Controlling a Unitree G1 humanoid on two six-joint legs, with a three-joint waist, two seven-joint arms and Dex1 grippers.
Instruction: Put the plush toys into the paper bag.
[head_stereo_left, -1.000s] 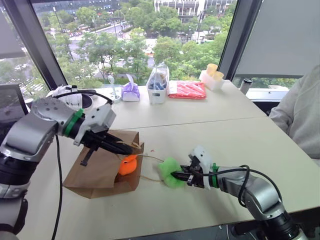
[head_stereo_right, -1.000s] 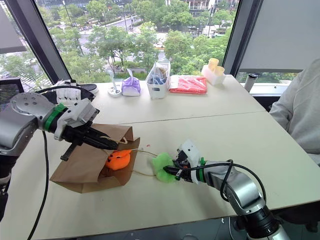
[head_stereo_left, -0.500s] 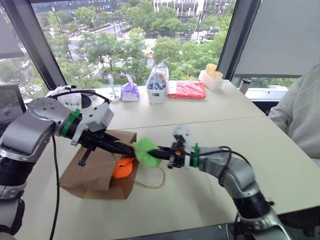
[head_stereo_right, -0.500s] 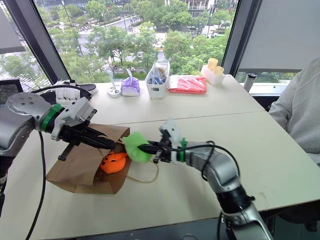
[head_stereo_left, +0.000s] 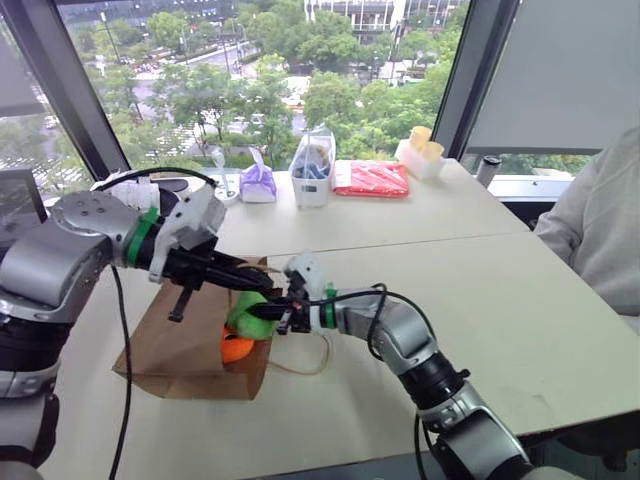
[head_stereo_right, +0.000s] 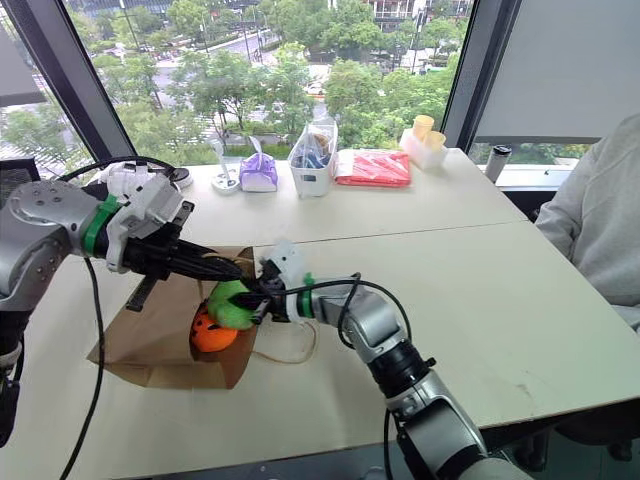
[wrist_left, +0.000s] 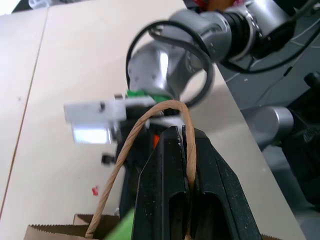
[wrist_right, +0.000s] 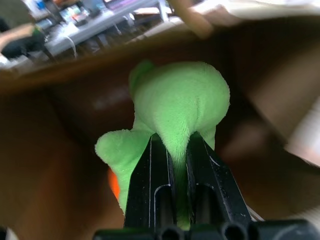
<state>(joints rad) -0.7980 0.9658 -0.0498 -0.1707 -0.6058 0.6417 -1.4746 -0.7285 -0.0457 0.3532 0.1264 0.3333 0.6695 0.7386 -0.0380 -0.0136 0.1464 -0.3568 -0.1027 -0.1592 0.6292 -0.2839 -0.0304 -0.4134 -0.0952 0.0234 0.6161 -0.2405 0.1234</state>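
A pale beige worktop (head_stereo_left: 520, 300) stands against tall windows over treetops. The paper bag (head_stereo_left: 185, 345) lies toward eight o'clock, with the orange plush toy (head_stereo_left: 235, 348) inside its mouth. The left gripper (head_stereo_left: 255, 278) is clamped on a cord handle (wrist_left: 150, 130). The right gripper (head_stereo_left: 258, 310) pinches the green plush toy (head_stereo_left: 245, 312) at the bag's mouth. A person's sleeve (head_stereo_left: 600, 230) rests at three o'clock.
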